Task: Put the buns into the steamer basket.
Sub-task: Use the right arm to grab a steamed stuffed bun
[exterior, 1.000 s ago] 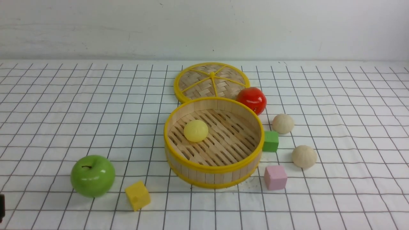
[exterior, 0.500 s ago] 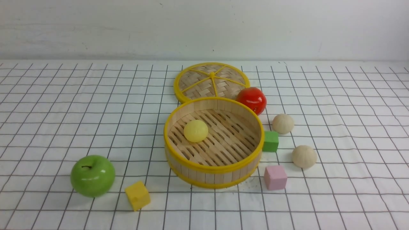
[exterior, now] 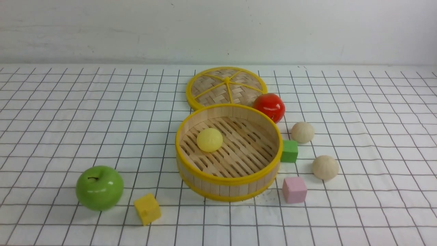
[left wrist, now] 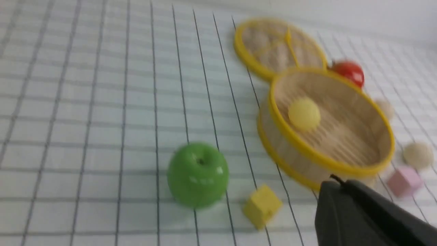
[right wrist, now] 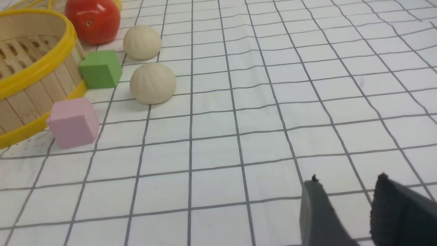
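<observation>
Steamer basket is sitting upright on the gridded table and is holding a single bun: the pale yellow bun is resting on the slatted floor, toward the basket's left side. The two cream buns are lying outside on the table, to the basket's right. The farther cream bun is lying near the wall and the nearer cream bun a little further out. A green cube is sitting just beside the basket's wall, between it and them. Left gripper is showing only in its own wrist view, on the robot's side of the basket, fingers pressed together and gripping nothing. Right gripper is standing with its fingers spread, table showing between them, holding nothing. It is staying well apart from the basket and from both cream buns.
</observation>
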Available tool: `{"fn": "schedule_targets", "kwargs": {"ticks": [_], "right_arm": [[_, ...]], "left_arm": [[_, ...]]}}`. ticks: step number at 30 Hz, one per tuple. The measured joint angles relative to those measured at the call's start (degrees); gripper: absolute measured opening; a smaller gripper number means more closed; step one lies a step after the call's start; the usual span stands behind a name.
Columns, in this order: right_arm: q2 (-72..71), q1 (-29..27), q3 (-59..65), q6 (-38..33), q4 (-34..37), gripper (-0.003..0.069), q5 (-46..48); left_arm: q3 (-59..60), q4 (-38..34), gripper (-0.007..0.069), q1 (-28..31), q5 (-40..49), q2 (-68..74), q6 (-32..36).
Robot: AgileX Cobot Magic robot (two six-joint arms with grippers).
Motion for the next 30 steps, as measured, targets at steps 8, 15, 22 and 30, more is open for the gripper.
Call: {"fn": "schedule_targets", "kwargs": {"ticks": [8, 15, 22, 30], "right_arm": [[0.0, 0.0, 0.0, 0.0, 0.0, 0.0239, 0.0], [0.0, 0.0, 0.0, 0.0, 0.0, 0.0239, 0.0], [0.0, 0.0, 0.0, 0.0, 0.0, 0.0239, 0.05], [0.0, 0.0, 0.0, 0.0, 0.0, 0.0239, 0.05]], "left_arm": [[16.49, -0.9, -0.0013, 17.6, -11.8, -11.42, 4.89], [29.51, -3.31, -0.0013, 20.78, -13.96, -17.11, 4.17], [34.63, -3.8, -0.0013, 20.89, -11.38, -17.11, 2.12], [34.64, -3.75, -0.0013, 17.24, -11.43, -17.11, 2.05]]}}
